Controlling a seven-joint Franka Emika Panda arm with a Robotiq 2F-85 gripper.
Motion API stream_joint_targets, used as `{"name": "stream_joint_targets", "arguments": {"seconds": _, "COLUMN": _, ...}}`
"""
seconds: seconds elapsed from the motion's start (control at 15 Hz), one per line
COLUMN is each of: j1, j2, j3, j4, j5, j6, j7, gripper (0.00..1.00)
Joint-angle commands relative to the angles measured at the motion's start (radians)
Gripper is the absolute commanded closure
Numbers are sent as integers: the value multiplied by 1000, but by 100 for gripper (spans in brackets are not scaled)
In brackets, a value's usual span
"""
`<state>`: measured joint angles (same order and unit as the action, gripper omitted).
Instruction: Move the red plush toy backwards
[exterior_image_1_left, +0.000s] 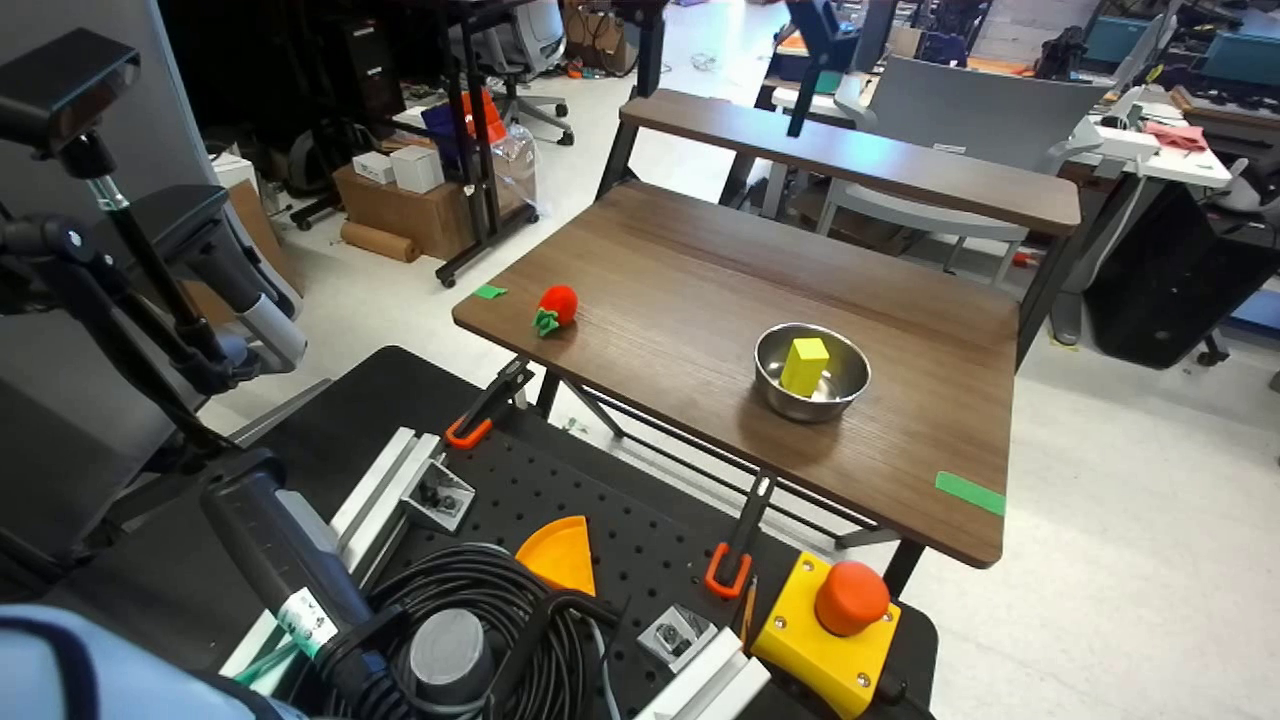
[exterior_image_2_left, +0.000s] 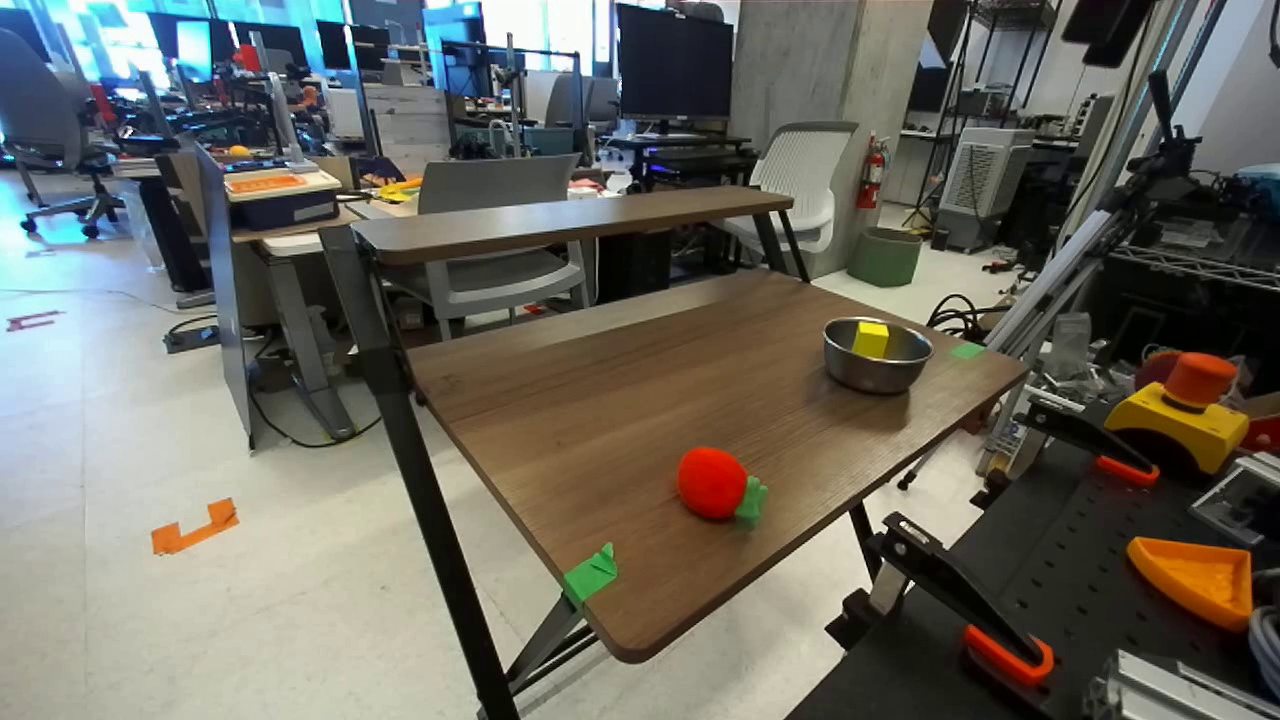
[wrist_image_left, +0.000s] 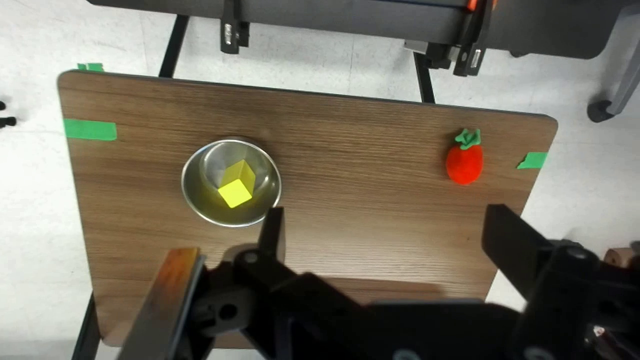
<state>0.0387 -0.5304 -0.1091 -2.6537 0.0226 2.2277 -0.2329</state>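
The red plush toy (wrist_image_left: 464, 164) is a small round red lump with green leaves. It lies on the brown wooden table near its edge. In both exterior views it shows near one table corner (exterior_image_1_left: 558, 304) (exterior_image_2_left: 712, 483). In the wrist view it is at the upper right, leaves pointing to the top of the picture. My gripper (wrist_image_left: 385, 210) is wide open, with nothing between its fingers. It is above the table, apart from the toy, which appears beyond the right fingertip in the wrist view.
A metal bowl (wrist_image_left: 231, 220) with a yellow block (wrist_image_left: 237, 184) inside stands on the wooden table (exterior_image_1_left: 680, 290). A raised shelf (exterior_image_1_left: 850, 160) runs along the table's far side. A black perforated board (exterior_image_1_left: 630, 540) with clamps and a red button on a yellow box (exterior_image_1_left: 825, 640) adjoins the near side.
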Motion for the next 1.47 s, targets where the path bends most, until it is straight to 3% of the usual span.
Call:
{"name": "stream_joint_targets", "arguments": {"seconds": 0.0, "j1": 68, "j2": 137, "j3": 52, "j4": -40, "j5": 87, "j6": 214, "j7": 40, "gripper": 0}}
{"name": "stream_joint_targets", "arguments": {"seconds": 0.27, "j1": 127, "j2": 354, "j3": 147, "j4": -25, "j5": 95, "j6": 422, "j7": 124, "gripper": 0}}
{"name": "stream_joint_targets", "arguments": {"seconds": 0.53, "j1": 136, "j2": 588, "j3": 225, "j4": 61, "j5": 44, "j6": 536, "j7": 231, "gripper": 0}}
{"name": "stream_joint_targets", "arguments": {"seconds": 0.93, "j1": 130, "j2": 856, "j3": 255, "j4": 268, "j5": 68, "j6": 509, "j7": 254, "gripper": 0}}
{"name": "stream_joint_targets", "arguments": {"seconds": 1.4, "j1": 132, "j2": 1083, "j3": 278, "j4": 479, "j5": 78, "j6": 444, "j7": 262, "gripper": 0}}
